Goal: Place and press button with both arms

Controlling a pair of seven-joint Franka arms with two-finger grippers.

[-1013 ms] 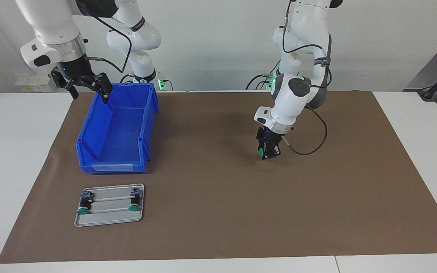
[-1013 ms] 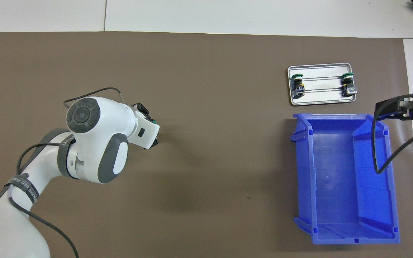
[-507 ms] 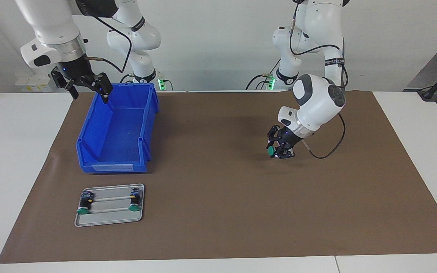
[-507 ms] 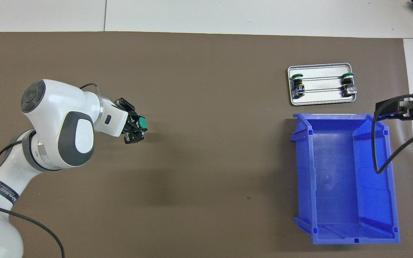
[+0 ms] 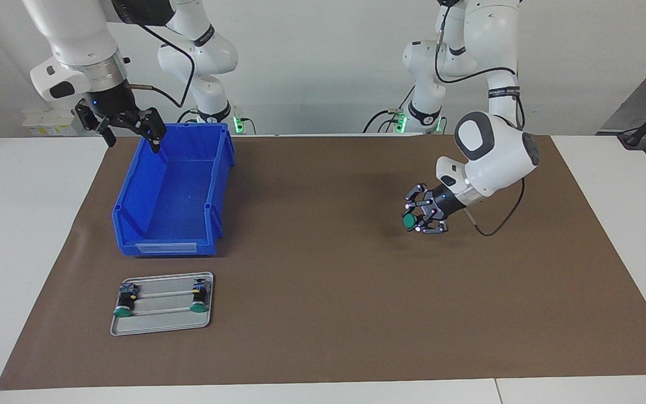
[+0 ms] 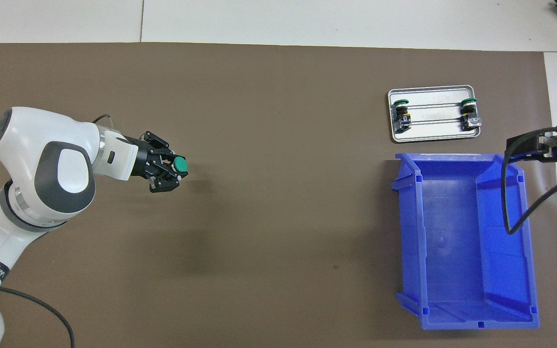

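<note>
My left gripper (image 5: 419,220) is up over the bare brown mat (image 5: 323,314) toward my left arm's end, tilted sideways, fingers clamped on the button (image 5: 409,222), green cap facing out. My right gripper (image 5: 127,126) waits with jaws wide apart over the blue bin (image 5: 172,193), at its edge nearest the tray. Two more buttons (image 5: 124,310) (image 5: 198,304) lie on the metal tray (image 5: 160,326), which sits just beside the bin, farther from the robots.
</note>
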